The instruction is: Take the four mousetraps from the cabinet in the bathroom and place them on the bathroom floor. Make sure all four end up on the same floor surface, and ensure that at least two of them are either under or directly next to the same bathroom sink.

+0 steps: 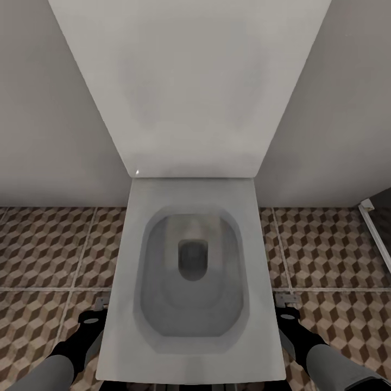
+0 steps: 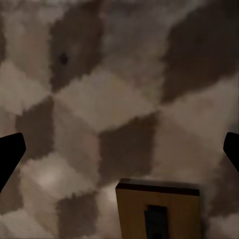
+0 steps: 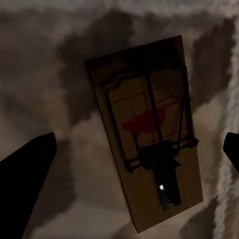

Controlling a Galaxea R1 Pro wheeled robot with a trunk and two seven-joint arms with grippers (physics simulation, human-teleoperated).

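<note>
A mousetrap (image 3: 147, 134), a brown wooden board with dark wire and a red mark, lies flat on the cube-patterned bathroom floor (image 1: 49, 244). My right gripper (image 3: 134, 149) hangs open above it, with one finger on each side. Another mousetrap (image 2: 159, 209) lies on the floor tiles just short of my open left gripper (image 2: 119, 149). In the head view both grippers are low beside the toilet, the left gripper (image 1: 89, 320) on one side and the right gripper (image 1: 288, 317) on the other. A small trap (image 1: 100, 302) and another (image 1: 287, 298) lie close to them. The cabinet and the sink are out of view.
A white toilet (image 1: 190, 347) with its lid raised against the grey wall (image 1: 43, 108) stands directly ahead between my arms. At the far right a white frame edges a dark shower floor (image 1: 380, 217). Patterned tiles stretch along both sides of the toilet.
</note>
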